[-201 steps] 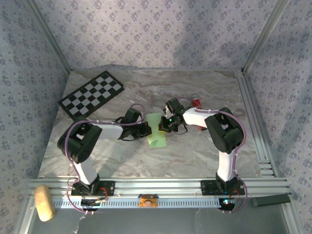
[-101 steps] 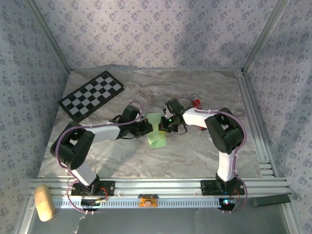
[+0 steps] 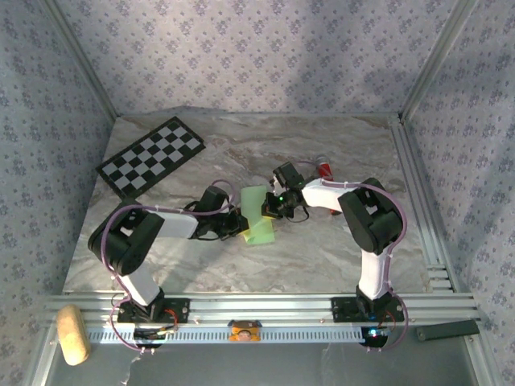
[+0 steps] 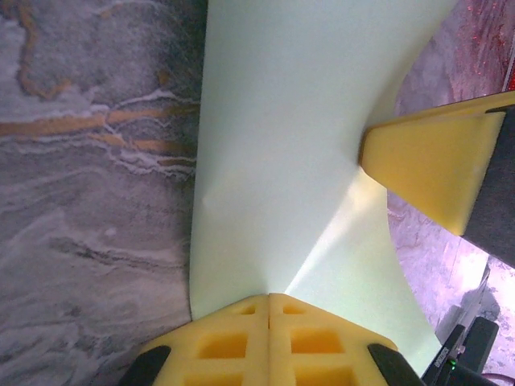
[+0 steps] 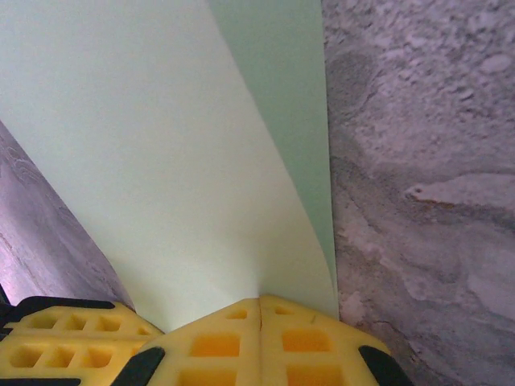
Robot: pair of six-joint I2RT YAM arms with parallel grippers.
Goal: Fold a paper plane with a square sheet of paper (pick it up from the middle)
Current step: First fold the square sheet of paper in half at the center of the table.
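Note:
The square sheet of paper point(image 3: 256, 214), light green, hangs bent and curled just above the marble table point(image 3: 322, 249) at its middle. My left gripper point(image 3: 240, 224) is shut on the sheet's left edge, and in the left wrist view the yellow pads meet on the paper point(image 4: 282, 145) at the left gripper point(image 4: 268, 296). My right gripper point(image 3: 270, 207) is shut on the opposite edge. The right wrist view has the right gripper point(image 5: 259, 299) pinching the sheet point(image 5: 161, 161). One right fingertip point(image 4: 426, 169) presses into the paper from the right. The paper plane is out of view.
A black-and-white checkerboard point(image 3: 151, 156) lies at the back left. A red tube point(image 3: 325, 170) sits just behind the right forearm. A tan block point(image 3: 72, 334) rests beyond the front rail at the left, and a dark bar point(image 3: 448, 330) at the front right.
The left arm swung out and back, and its gripper now sits slightly nearer. The sheet changed from a pinched hourglass shape to a bent strip. The right arm held still.

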